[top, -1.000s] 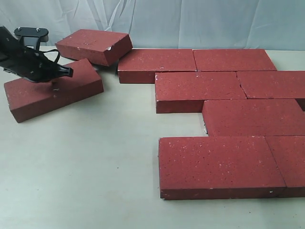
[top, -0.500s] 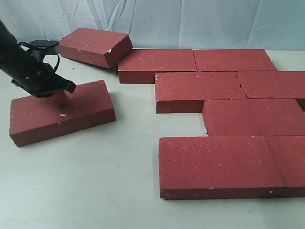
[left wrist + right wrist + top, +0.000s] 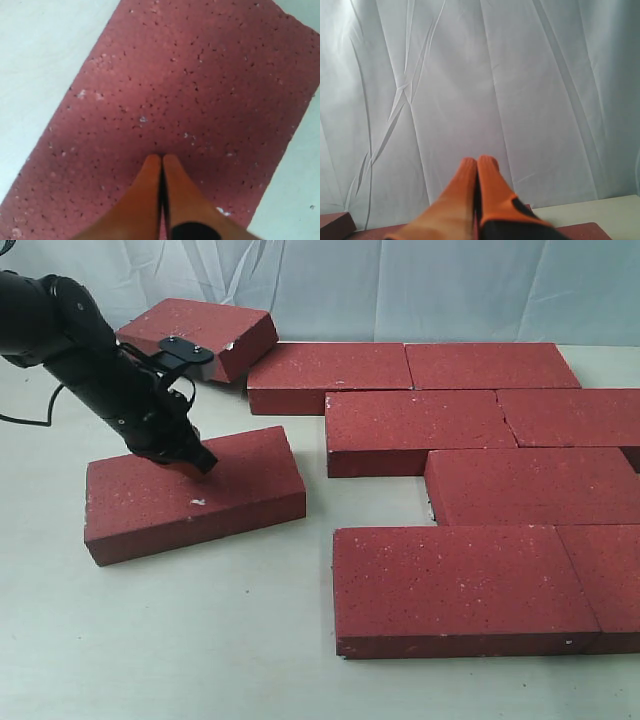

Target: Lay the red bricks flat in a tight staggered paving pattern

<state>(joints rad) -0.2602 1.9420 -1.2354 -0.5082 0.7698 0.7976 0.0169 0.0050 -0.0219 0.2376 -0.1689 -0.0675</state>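
Observation:
A loose red brick (image 3: pixel 190 496) lies flat on the table, left of the paved group. My left gripper (image 3: pixel 200 462) is shut, its tips pressed down on that brick's top face (image 3: pixel 190 90); the orange fingertips (image 3: pixel 152 170) touch each other with nothing between them. Several red bricks (image 3: pixel 420 430) lie flat in staggered rows on the right. One more brick (image 3: pixel 198 336) sits tilted at the back left, resting on the back row's end. My right gripper (image 3: pixel 479 162) is shut and empty, raised toward the white curtain, outside the exterior view.
A pale curtain (image 3: pixel 400 285) hangs behind the table. Bare table surface (image 3: pixel 180 640) stretches across the front left. A gap of bare table (image 3: pixel 315 500) separates the loose brick from the paved rows. Brick edges (image 3: pixel 335 222) show low in the right wrist view.
My left gripper has pushed the loose brick to the right and toward the front, closer to the paved rows. The other bricks stay in place.

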